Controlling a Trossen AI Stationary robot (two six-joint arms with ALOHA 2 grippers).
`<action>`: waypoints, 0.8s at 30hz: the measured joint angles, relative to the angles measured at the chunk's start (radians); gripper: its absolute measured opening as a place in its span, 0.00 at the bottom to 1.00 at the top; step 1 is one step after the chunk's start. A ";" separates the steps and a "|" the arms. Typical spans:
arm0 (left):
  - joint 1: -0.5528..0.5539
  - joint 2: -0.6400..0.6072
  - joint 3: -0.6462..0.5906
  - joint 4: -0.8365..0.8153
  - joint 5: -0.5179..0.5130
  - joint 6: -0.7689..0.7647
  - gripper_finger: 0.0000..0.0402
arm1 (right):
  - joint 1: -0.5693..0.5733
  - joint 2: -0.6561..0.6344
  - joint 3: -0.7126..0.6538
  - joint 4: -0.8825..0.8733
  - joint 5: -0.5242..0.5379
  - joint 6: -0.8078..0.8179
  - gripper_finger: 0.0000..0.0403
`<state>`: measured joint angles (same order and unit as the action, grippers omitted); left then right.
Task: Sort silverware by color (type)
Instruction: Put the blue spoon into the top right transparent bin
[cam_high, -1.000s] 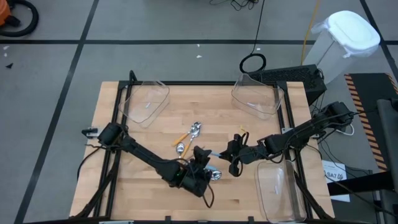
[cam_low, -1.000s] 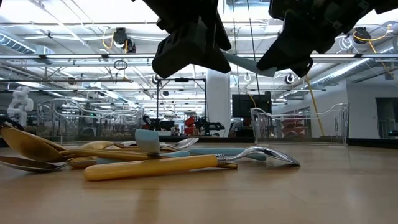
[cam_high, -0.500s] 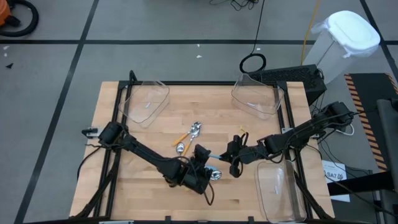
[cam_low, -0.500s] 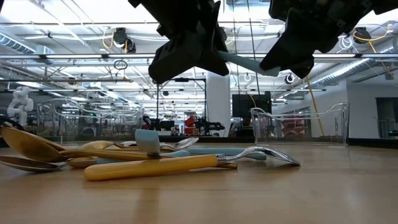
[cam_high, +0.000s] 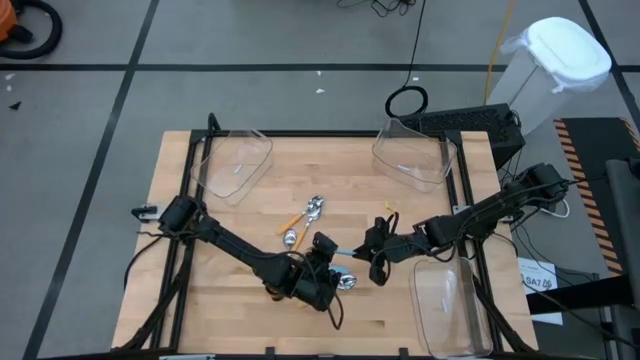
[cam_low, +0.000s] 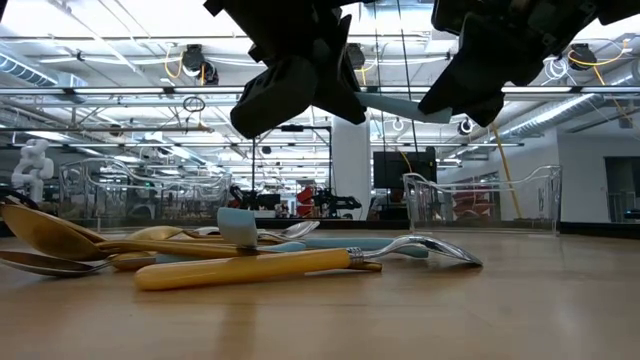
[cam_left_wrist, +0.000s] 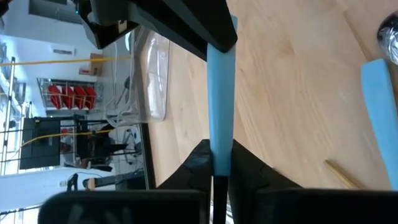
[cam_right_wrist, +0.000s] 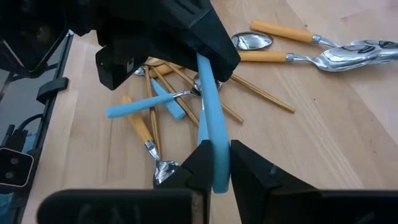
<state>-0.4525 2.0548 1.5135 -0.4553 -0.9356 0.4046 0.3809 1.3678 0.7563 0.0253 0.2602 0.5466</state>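
A spoon with a light blue handle (cam_high: 347, 250) is held in the air between my two grippers, above the table's near middle. My left gripper (cam_high: 325, 248) is shut on one end and my right gripper (cam_high: 372, 254) on the other. Its bowl is hidden. The handle also shows in the low view (cam_low: 400, 104). The other spoons lie on the wood: orange-handled ones (cam_right_wrist: 283, 31), blue-handled ones (cam_right_wrist: 140, 107), gold ones (cam_low: 60, 235), and two silver-bowled ones (cam_high: 305, 215) farther back. My left gripper pinches the blue handle (cam_left_wrist: 219, 152) between its two fingers, which lie along it. The spoon's part behind the fingers is hidden. The spoon is lifted clear of the table. My right gripper pinches the handle's rounded free end (cam_right_wrist: 217, 177) between its two fingers, coming from the table's right, along the handle. The handle runs straight from it into the left gripper, clear of the table.
Three clear plastic bins stand at the table's far left (cam_high: 235, 165), far right (cam_high: 415, 150) and near right (cam_high: 445, 300). The spoon pile lies under and beside my left gripper (cam_low: 260, 268). A white bin (cam_high: 560, 60) stands off the table at the far right.
My left gripper has tipped a little, its lower part swinging down and toward the pile in the low view. The blue-handled spoon stays held between both grippers at the same height. My right gripper has kept still.
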 joint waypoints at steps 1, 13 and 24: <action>-0.001 0.000 0.000 0.000 0.000 -0.008 0.06 | 0.000 0.000 0.000 0.001 0.000 -0.013 0.12; 0.050 -0.029 -0.001 -0.071 0.136 -0.256 0.06 | 0.089 -0.001 0.000 0.015 0.183 -0.300 0.38; 0.053 -0.051 -0.001 -0.044 0.206 -0.498 0.06 | 0.231 -0.001 0.010 0.008 0.472 -0.518 0.53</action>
<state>-0.3996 2.0043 1.5127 -0.4994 -0.7291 -0.0929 0.6124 1.3670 0.7659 0.0334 0.7319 0.0282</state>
